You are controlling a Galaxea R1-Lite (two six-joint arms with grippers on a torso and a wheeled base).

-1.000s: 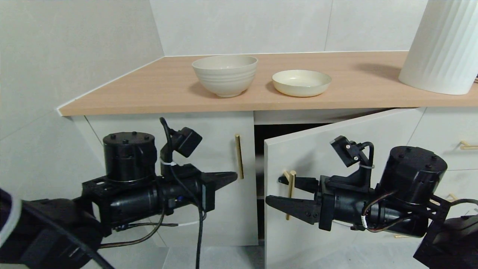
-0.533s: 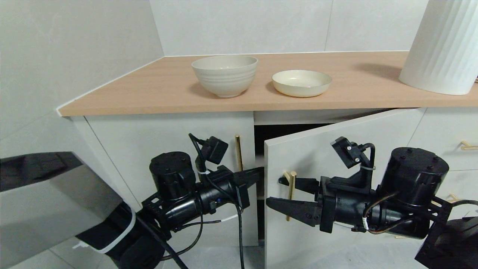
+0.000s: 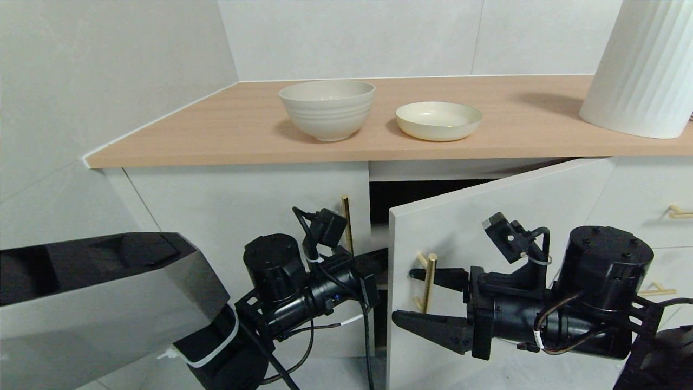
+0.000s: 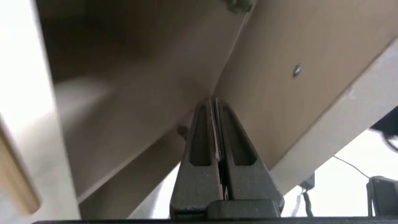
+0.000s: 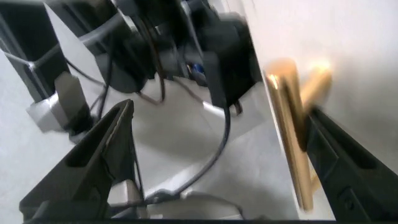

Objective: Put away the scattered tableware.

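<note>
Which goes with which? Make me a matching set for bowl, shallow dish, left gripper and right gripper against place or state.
Things
1. bowl
2. shallow dish
3. left gripper
4. right gripper

Place or state
A. open, fingers either side of the gold handle
B. on the counter, on the side of the ribbed white vessel
C. shut, tip in the gap beside the ajar door
D. on the counter, on the side of the wall corner

Pairs: 1-D, 2-B, 3-C, 4-A
</note>
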